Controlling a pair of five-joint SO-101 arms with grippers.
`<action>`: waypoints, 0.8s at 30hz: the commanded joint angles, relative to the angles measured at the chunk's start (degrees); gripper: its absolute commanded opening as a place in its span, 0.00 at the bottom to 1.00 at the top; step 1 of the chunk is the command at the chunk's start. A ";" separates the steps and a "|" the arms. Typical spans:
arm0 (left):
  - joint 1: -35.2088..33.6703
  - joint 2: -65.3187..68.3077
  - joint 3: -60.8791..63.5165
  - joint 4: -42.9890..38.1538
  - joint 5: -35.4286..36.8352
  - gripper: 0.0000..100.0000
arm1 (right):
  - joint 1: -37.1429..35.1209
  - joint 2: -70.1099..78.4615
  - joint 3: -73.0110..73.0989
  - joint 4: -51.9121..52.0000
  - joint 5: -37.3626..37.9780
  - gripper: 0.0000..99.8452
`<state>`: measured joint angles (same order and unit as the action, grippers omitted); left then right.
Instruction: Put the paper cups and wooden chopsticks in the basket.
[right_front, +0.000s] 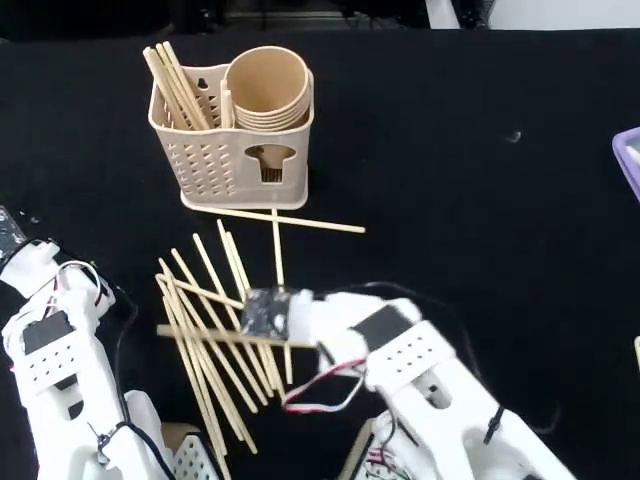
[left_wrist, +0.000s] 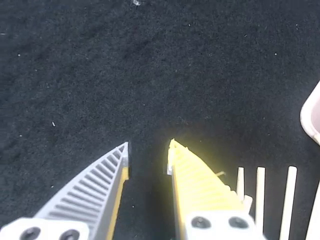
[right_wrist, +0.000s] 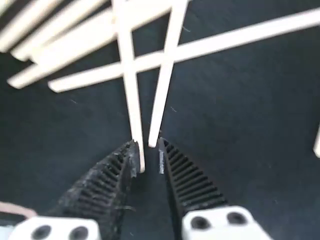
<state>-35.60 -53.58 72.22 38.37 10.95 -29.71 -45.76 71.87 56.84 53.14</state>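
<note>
Inside basket (right_front: 215, 165): paper cups (right_front: 266, 85) half hidden.
Right gripper (right_wrist: 148, 144): narrowly parted; chopstick (right_wrist: 129, 85) end touched.
Left gripper (left_wrist: 148, 144): spread, empty.

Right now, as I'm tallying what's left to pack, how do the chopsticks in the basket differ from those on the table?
The upright chopsticks stand on end, leaning, in the basket beside the paper cups; the loose chopsticks lie flat on the table. The upright chopsticks are bunched tight; the loose chopsticks fan out and cross each other. Both look like the same pale wooden sticks.
</note>
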 joint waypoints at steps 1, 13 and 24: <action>-0.57 -1.05 -1.01 -0.70 0.44 0.13 | 7.82 -1.19 -3.03 0.18 4.84 0.06; -0.57 -1.05 -1.10 -0.70 0.44 0.13 | -6.95 -0.75 -6.90 0.00 -15.74 0.28; -0.66 -1.05 -1.01 -0.70 0.44 0.13 | -14.51 10.86 -7.34 -8.09 -18.46 0.29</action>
<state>-35.78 -53.58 72.22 38.37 10.95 -46.07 -39.78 68.18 52.00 33.10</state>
